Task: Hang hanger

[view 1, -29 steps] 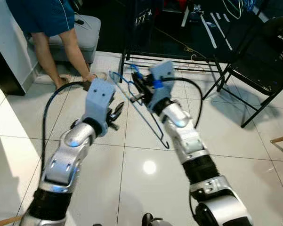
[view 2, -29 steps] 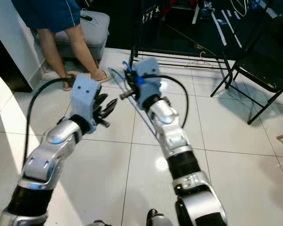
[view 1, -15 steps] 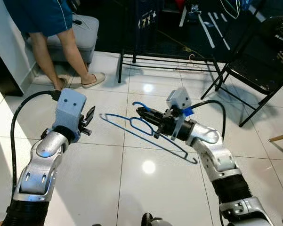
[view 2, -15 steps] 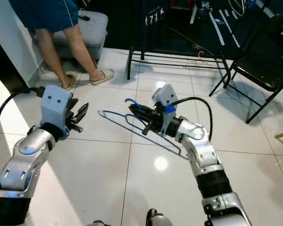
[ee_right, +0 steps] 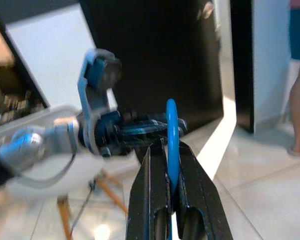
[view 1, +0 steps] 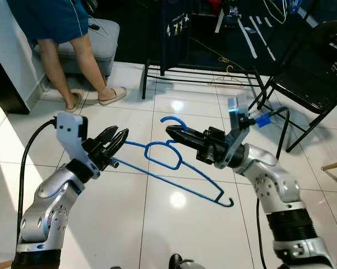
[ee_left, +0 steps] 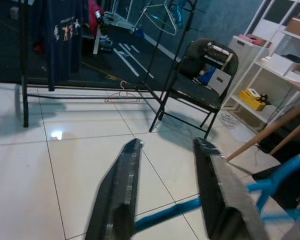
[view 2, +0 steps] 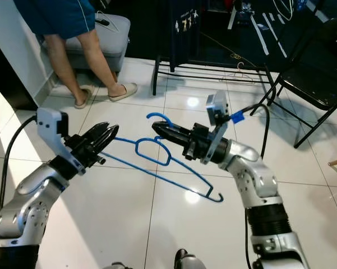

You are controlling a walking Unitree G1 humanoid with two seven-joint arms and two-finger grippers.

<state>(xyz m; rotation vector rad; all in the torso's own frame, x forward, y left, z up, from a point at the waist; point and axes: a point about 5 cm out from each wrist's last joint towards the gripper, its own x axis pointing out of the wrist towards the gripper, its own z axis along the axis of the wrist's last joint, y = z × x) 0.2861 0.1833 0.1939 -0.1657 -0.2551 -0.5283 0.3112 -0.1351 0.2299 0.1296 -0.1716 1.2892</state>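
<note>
White glossy tiles make up the floor, which catches a bright ceiling reflection. At the far side stands a black clothes rack with a dark printed shirt hanging on it, and a thin wire hanger lies by its base rail. A black folding chair stands to the right, a grey ottoman to the left, with a person in blue shorts and sandals standing beside it.

The blue hanger is held in the air above the floor between the two arms, its hook pointing up and away toward the rack. The right hand has its fingers closed tight on the hanger just below the hook. The left hand sits at the hanger's left end with its fingers spread apart, the blue bar passing between them; they do not clamp it.
</note>
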